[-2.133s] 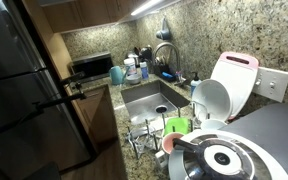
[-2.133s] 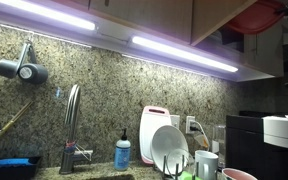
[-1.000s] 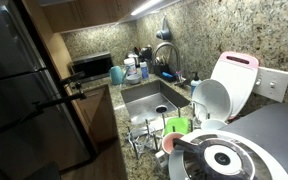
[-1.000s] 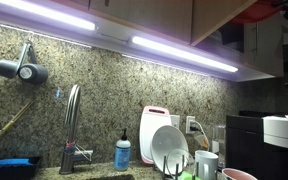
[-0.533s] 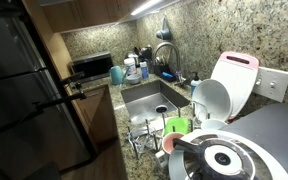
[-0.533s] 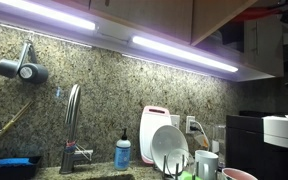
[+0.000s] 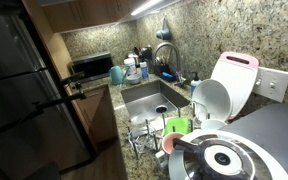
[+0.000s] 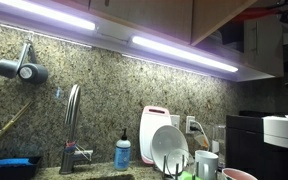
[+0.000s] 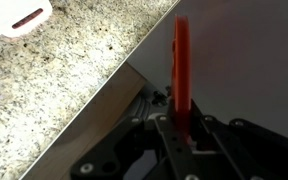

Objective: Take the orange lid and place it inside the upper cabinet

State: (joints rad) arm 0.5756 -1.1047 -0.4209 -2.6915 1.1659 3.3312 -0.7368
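- Wrist view: the gripper (image 9: 181, 126) is clamped on the bottom edge of the orange lid (image 9: 182, 65), with a dark finger on each side of it.
- The lid stands upright and edge-on to the camera, so it's just a thin orange stripe right of centre.
- Behind it, the right half of the frame is a plain pale grey surface. A wooden edge (image 9: 96, 118) cuts diagonally across the middle, and speckled granite (image 9: 54, 70) fills the upper left.
- A white thing with a small reddish slot (image 9: 19, 14) sits in the top left corner, can't tell what it is.
- What changed: about two seconds back the lid showed as a reddish disc at the upper right of an exterior view, just under the upper cabinet (image 8: 149, 14). Now it's out of that spot, and I can make out just a reddish bit of it higher up in that view.
- Since a second ago the exterior views look the same to me.
- The arm itself isn't clearly visible in either exterior view.
- Counter stuff hasn't budged: faucet (image 8: 72, 115), blue soap bottle (image 8: 123, 152), pink cutting board (image 8: 156, 122) and white plate (image 8: 170, 148).
- Likewise the sink (image 7: 149, 100), the green cup (image 7: 177, 126) and the dark refrigerator (image 7: 24, 90) on the left of the frame.
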